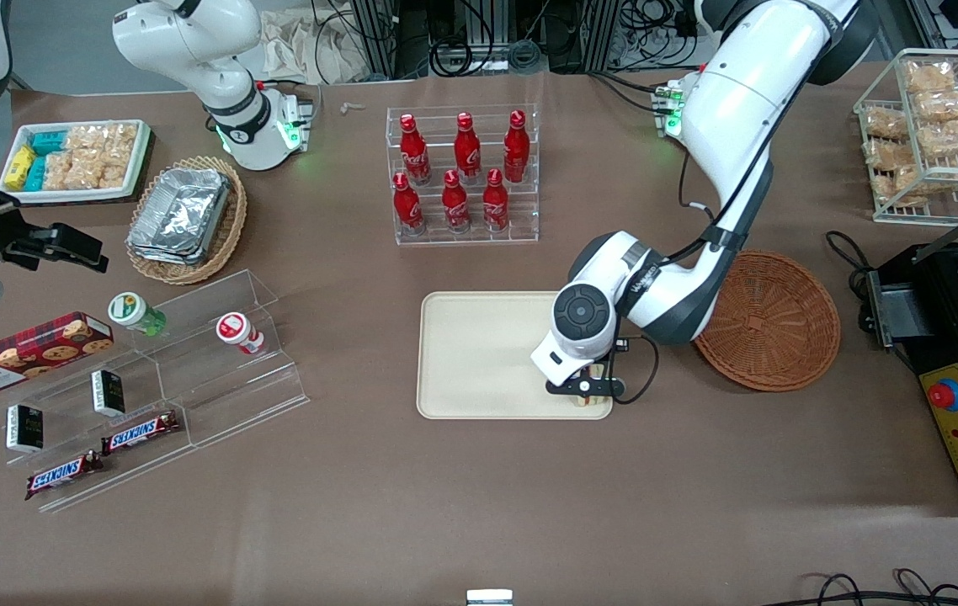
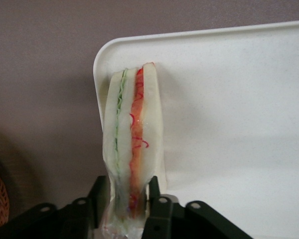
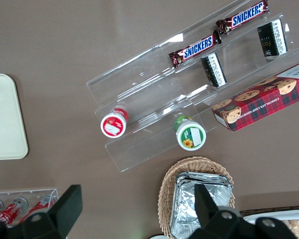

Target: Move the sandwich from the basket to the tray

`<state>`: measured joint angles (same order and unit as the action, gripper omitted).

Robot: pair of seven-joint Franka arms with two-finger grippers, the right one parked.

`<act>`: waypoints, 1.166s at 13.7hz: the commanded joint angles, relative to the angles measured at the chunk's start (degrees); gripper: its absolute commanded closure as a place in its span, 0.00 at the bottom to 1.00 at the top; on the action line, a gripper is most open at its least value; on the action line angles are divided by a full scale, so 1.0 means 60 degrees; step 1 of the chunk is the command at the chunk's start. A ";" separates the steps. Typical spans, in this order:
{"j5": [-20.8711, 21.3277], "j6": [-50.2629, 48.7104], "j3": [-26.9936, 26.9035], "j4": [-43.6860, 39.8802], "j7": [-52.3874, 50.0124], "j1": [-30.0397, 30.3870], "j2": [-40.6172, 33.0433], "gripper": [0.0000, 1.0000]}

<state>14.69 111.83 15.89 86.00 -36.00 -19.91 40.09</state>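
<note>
Now | gripper [image 1: 587, 396] low at tray [image 1: 479, 353] corner, lower centre of front view, fingers [image 2: 158, 209] opening around sandwich [image 2: 132, 144] | sandwich upright over that corner, mostly hidden under the wrist | basket [image 1: 769, 320] beside, partly covered by arm.

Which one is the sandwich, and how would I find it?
Find the cream tray in the middle of the brown table. At its corner nearest the round reddish basket, the pincer is opening around the sandwich. It is the only white wedge with green and orange-red stripes.
</note>
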 commanded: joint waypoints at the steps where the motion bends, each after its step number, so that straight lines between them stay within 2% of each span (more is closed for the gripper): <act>1: 0.0202 0.0038 0.0003 0.0051 -0.0005 0.0066 -0.0133 0.01; 4: 0.0012 -0.0180 0.0032 0.0167 0.0155 0.0592 -0.0819 0.01; 8: -0.0251 -0.1337 0.0047 -0.0080 0.1369 0.1513 -0.1874 0.01; 13: -0.1714 -0.2171 0.0032 -0.0387 0.2616 0.2994 -0.3165 0.01; 16: -0.1526 -0.2976 -0.0070 -0.1075 0.2588 0.3098 -0.3326 0.00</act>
<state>5.68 97.27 15.56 82.32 -20.68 -1.02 20.45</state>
